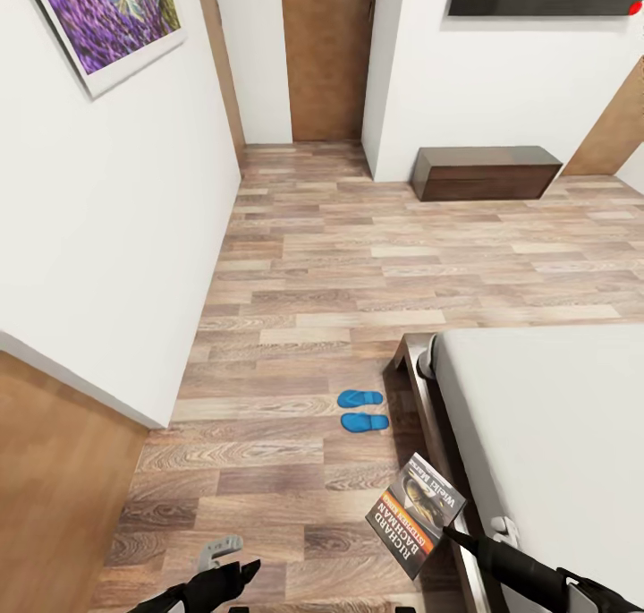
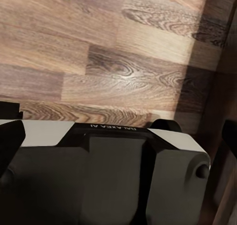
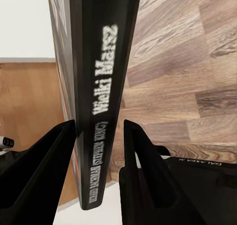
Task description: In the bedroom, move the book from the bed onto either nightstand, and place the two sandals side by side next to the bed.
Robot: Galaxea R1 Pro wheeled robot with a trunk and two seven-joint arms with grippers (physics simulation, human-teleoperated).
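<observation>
- Dark-covered book (image 1: 416,515) hangs over the wood floor (image 1: 358,264) beside the bed (image 1: 555,434), pinched in the right gripper (image 3: 98,136)
- left gripper (image 1: 234,570) low; its opening unreadable
- blue sandals (image 1: 361,411) paired near the bed's corner

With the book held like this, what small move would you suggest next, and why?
Probably turn toward a nightstand. The right hand already grips the book off the bed, and the sandals already lie side by side beside the bed.
</observation>
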